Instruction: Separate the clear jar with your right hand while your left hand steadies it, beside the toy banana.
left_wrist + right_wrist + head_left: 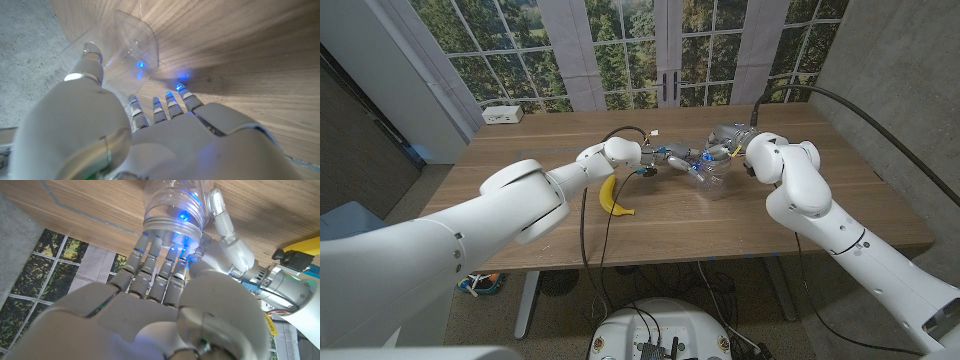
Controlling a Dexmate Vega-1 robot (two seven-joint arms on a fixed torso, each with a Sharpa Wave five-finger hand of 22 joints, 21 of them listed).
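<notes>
- A wooden table (570,135) with a light brown grained top stands before a wall of windows.
- A small white box (503,114) that looks like a power strip or socket block sits near the table's far left corner.
- Tall windows (620,45) with white frames show green trees outside; grey upright panels stand between the panes.
- A grey concrete wall (905,70) rises on the right side of the room.
- Black cables (610,290) hang down under the table's near edge.
- Something blue (345,220) stands at the left edge of the head view, too cut off to name.
- A colourful item (480,284) lies on the floor under the table, too small to make out.
</notes>
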